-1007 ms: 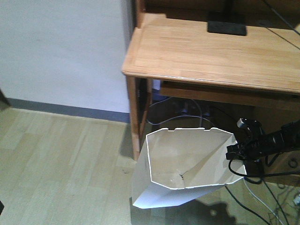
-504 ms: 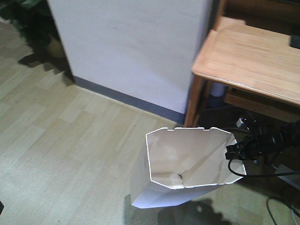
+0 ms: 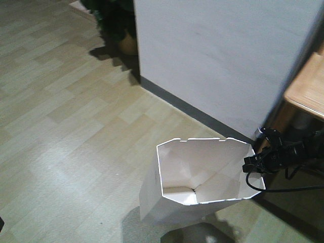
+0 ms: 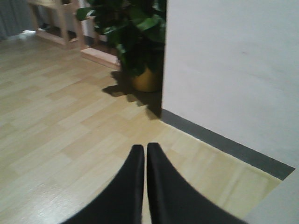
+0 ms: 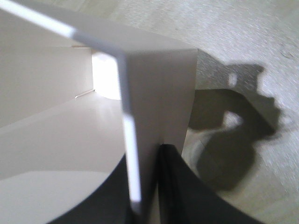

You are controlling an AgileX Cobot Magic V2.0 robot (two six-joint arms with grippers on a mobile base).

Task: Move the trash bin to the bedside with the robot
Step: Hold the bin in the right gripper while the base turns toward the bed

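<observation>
Just left of right gripper [image 3: 251, 166], white thin-walled angular-rimmed plastic trash bin [image 3: 195, 169]: right rim wall pinched between jaws, mouth upward, body tilted. Left gripper [image 4: 145, 161] pressed together, empty. Bedside out of view.

In front of the wall [image 3: 223, 61], over the floor [image 3: 76, 126]: trash bin [image 3: 197, 169]. At its right rim: right pincer [image 3: 251, 164], one finger inside, one outside. Back left, by the wall's corner: potted plant [image 3: 119, 20]. Far right, behind the pincer: surface [image 3: 309, 88].
</observation>
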